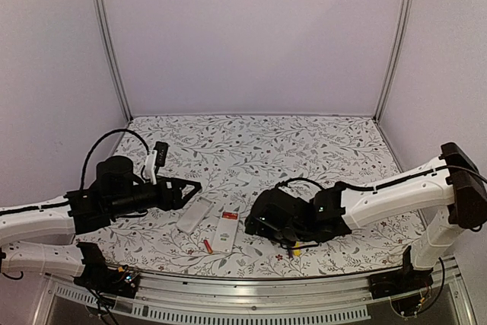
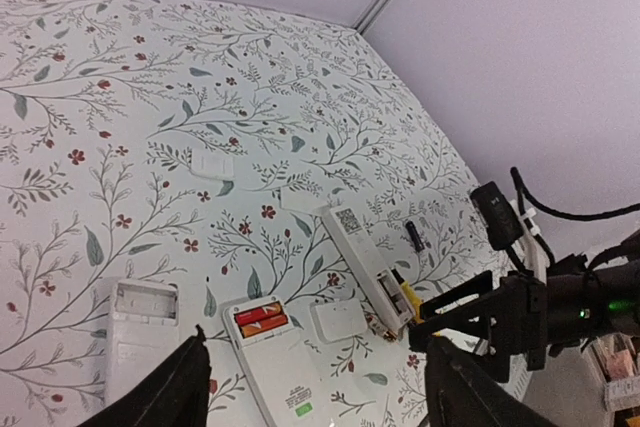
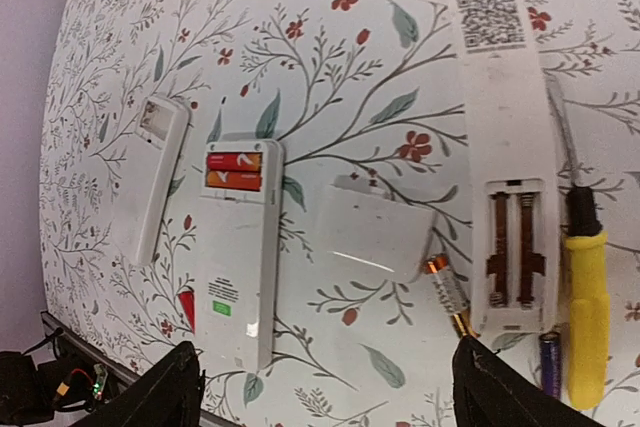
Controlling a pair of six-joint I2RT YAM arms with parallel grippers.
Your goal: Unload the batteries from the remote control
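Three white remotes lie face down near the table's front. The middle remote (image 3: 238, 247) (image 2: 285, 372) (image 1: 226, 232) holds two red/orange batteries (image 3: 232, 170) (image 2: 260, 318) in its uncovered bay. The right remote (image 3: 510, 127) (image 2: 360, 252) has an empty bay. Loose batteries lie beside it: one with an orange end (image 3: 447, 292), a dark blue one (image 3: 550, 362) and a black one (image 2: 414, 236). A red battery (image 3: 187, 307) (image 1: 207, 246) lies left of the middle remote. My right gripper (image 3: 325, 397) (image 1: 255, 222) hovers open, holding nothing. My left gripper (image 2: 315, 397) (image 1: 186, 188) is open too.
A loose white battery cover (image 3: 375, 232) (image 2: 338, 320) lies between the middle and right remotes. The left remote (image 3: 155, 177) (image 2: 140, 332) has an empty bay. A yellow-handled tool (image 3: 588, 317) (image 2: 410, 299) lies along the right remote. The table's front edge is close below.
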